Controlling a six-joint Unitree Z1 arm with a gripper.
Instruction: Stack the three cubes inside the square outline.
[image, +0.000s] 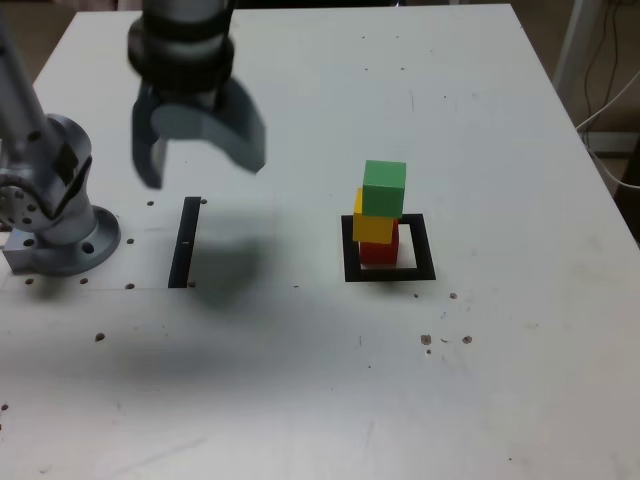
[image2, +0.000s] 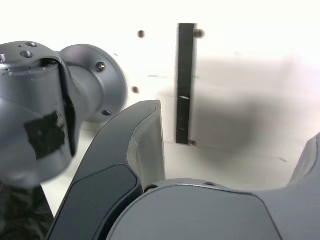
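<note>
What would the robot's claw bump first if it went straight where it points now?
Probably the table, near the black strip; I can't tell exactly where.

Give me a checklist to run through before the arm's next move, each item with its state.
1. Red cube at the bottom, within the square outline: ok
2. Yellow cube on the red: ok
3. Green cube on top: ok
4. Cubes lined up squarely: not ok, the yellow looks shifted toward the exterior view's left
5. Hand open and away from the stack: ok
6. Stack steady enough to leave: cannot tell
</note>
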